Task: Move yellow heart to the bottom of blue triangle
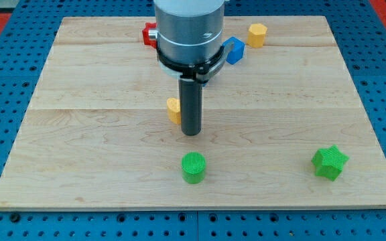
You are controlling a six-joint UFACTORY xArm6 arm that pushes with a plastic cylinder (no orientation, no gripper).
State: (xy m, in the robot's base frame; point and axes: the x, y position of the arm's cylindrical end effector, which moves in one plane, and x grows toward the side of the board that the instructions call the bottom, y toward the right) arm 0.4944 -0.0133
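Note:
The yellow heart [173, 109] lies near the middle of the wooden board, partly hidden behind my rod. My tip [191, 133] sits just to the heart's right and slightly below it, touching or nearly touching it. A blue block [234, 50], partly hidden by the arm's body, lies toward the view's top, right of centre; its shape is hard to make out. It is well above and to the right of the heart.
A yellow hexagon block [257, 33] lies at the top right. A red block [150, 33] peeks out left of the arm. A green cylinder [194, 167] lies below my tip. A green star [330, 163] sits at the lower right. The board [79, 134] rests on a blue pegboard.

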